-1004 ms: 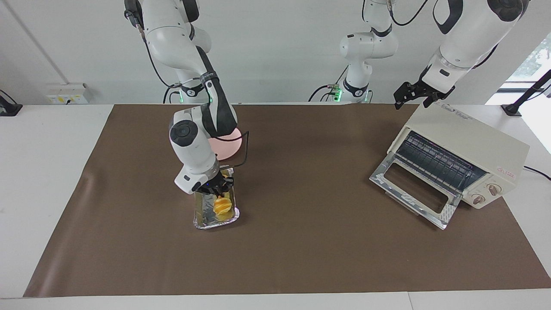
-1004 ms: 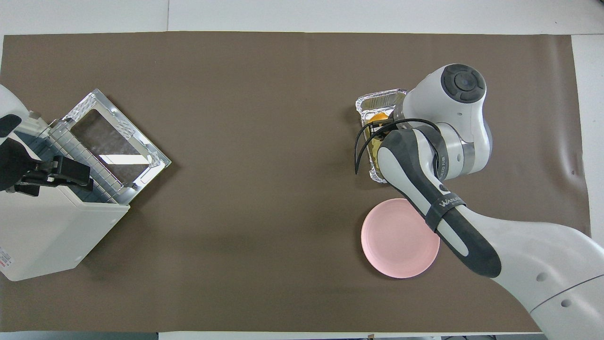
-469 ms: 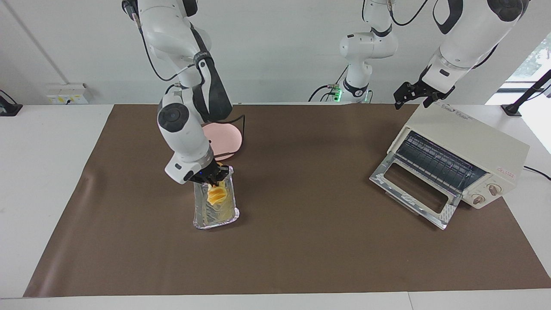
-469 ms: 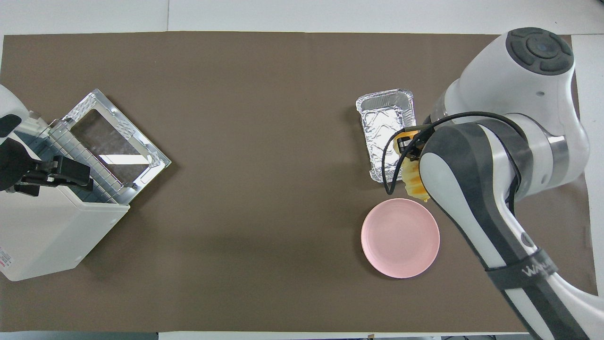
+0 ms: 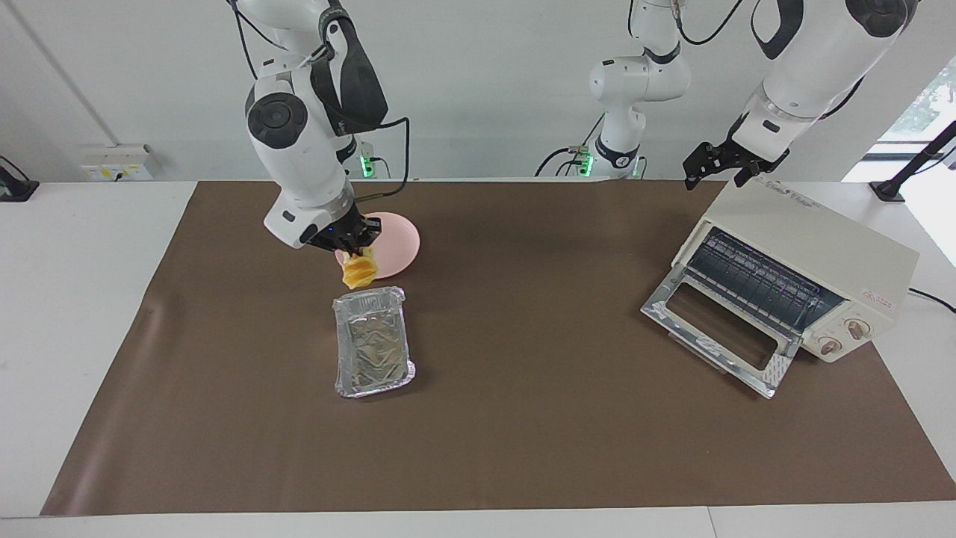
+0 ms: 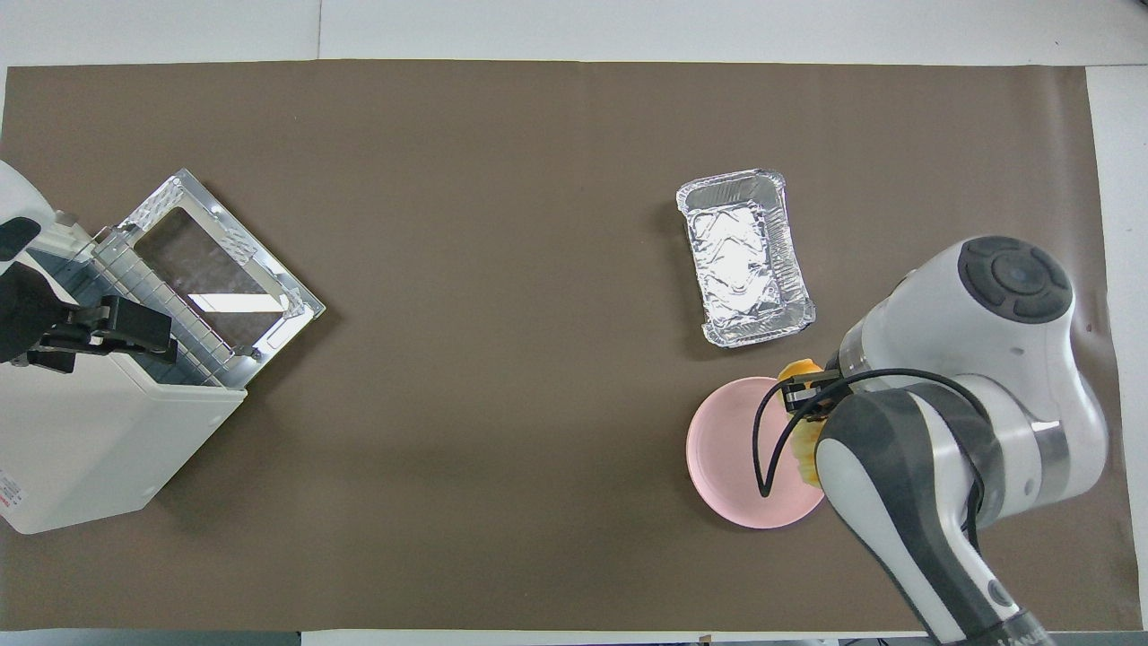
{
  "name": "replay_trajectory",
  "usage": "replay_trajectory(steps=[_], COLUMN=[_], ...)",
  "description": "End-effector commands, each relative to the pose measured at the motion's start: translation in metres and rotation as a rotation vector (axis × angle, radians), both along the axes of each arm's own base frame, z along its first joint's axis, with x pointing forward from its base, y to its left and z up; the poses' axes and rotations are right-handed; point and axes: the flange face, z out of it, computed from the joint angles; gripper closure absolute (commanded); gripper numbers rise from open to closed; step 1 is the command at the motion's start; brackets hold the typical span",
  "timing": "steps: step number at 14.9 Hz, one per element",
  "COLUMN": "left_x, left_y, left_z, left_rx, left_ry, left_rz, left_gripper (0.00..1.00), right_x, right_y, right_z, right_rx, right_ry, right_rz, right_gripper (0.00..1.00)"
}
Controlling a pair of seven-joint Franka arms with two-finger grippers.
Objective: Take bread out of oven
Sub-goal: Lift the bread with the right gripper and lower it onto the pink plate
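My right gripper [image 5: 351,246] is shut on the bread [image 5: 358,273], a golden-yellow ridged loaf that hangs from the fingers in the air. It is over the edge of the round pink plate [image 5: 397,243], on the side toward the foil tray [image 5: 372,351]. From overhead the bread [image 6: 801,371] peeks out beside my right wrist, over the plate [image 6: 726,449]. The foil tray [image 6: 744,256] holds nothing. The cream-white oven [image 5: 810,250] stands at the left arm's end with its glass door [image 5: 713,329] folded down and its wire rack bare. My left gripper [image 5: 721,161] waits over the oven's top.
A brown mat [image 5: 523,433] covers the table. The oven [image 6: 90,440] and its lowered door [image 6: 215,269] fill the left arm's end. A third robot arm [image 5: 631,90] stands at the back wall.
My right gripper lifted the bread out of the foil tray, rose, and carried it toward the robots to over the pink plate's edge. The left arm has not moved.
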Motion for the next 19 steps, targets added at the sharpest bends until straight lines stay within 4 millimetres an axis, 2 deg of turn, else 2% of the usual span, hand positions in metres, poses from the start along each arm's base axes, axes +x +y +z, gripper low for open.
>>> replay_trajectory(steps=[1,7,14,15,16,17,18,19], left_x=[-0.006,-0.006,-0.006,-0.006,-0.006,-0.006,-0.006,-0.006], left_y=[0.004,0.004,0.004,0.004,0.004,0.004,0.004,0.004], left_z=[0.002,0.002,0.002,0.002,0.002,0.002,0.002,0.002], left_rx=[-0.009,-0.009,-0.009,-0.009,-0.009,-0.009,-0.009,-0.009], left_ry=[-0.017,-0.017,-0.017,-0.017,-0.017,-0.017,-0.017,-0.017], left_rz=[0.014,0.014,0.014,0.014,0.014,0.014,0.014,0.014], left_gripper=[0.0,0.0,0.0,0.0,0.0,0.0,0.0,0.0], right_x=[-0.026,-0.046,-0.045,-0.045,-0.045,-0.044,-0.044,-0.042], right_y=[0.001,0.021,0.029,0.03,0.03,0.03,0.031,0.032], right_z=[-0.017,-0.05,-0.068,-0.069,-0.069,-0.069,-0.068,-0.067], right_rx=[0.012,0.017,0.027,0.028,0.027,0.028,0.028,0.027], right_ry=[-0.036,-0.052,-0.068,-0.071,-0.069,-0.071,-0.069,-0.064], right_rz=[0.001,0.03,0.039,0.04,0.04,0.04,0.04,0.042], right_gripper=[1.0,1.0,1.0,0.86,0.63,0.35,0.02,0.0])
